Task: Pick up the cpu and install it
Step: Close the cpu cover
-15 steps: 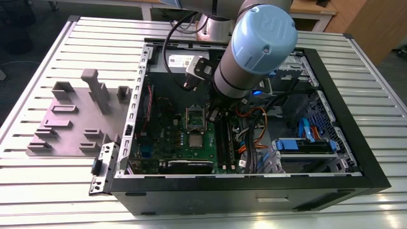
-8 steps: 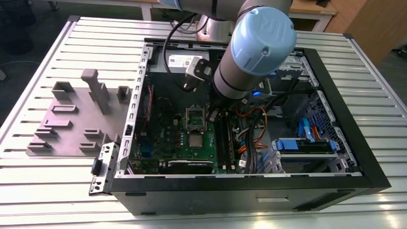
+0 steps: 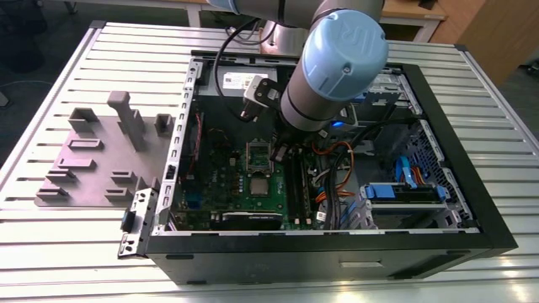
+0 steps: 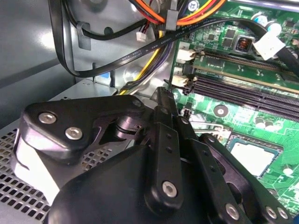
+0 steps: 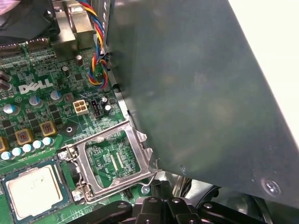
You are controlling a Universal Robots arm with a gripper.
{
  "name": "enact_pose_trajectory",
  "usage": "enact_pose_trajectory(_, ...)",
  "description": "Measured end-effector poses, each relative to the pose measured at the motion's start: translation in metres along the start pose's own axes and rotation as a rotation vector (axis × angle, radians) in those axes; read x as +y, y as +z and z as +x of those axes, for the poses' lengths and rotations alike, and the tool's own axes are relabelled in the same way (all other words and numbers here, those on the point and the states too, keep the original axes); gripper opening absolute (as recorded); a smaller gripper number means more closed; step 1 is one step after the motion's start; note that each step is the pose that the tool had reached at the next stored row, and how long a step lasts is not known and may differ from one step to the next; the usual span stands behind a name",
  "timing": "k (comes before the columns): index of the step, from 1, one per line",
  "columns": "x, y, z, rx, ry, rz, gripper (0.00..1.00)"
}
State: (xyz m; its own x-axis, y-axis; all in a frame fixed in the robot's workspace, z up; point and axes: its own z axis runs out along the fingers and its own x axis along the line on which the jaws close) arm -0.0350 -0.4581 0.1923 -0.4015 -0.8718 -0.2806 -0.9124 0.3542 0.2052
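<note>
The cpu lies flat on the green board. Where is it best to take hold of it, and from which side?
Probably by two opposite thin edges of the cpu, coming straight down from above. It lies flat and low with its shiny top up, and the hinged frame lies close beside it, so a sideways approach looks blocked.

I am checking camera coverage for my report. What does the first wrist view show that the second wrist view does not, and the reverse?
First wrist view: the hinged metal frame, swung open beside the cpu, and a twisted bundle of coloured wires. Second wrist view: long black memory slots and orange and yellow cables. Both wrist views: the cpu lying flat on the green board, and the black gripper.
</note>
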Motion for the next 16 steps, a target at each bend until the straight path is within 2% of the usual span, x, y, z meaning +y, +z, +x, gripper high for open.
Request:
enact_pose_trajectory(7, 0.0011, -0.0027, -0.0004, 0.0187, 0.002, 0.0082, 0.11)
enact_pose_trajectory(16, 0.0046, -0.0068, -0.0007, 0.0316, 0.003, 0.0139, 0.11)
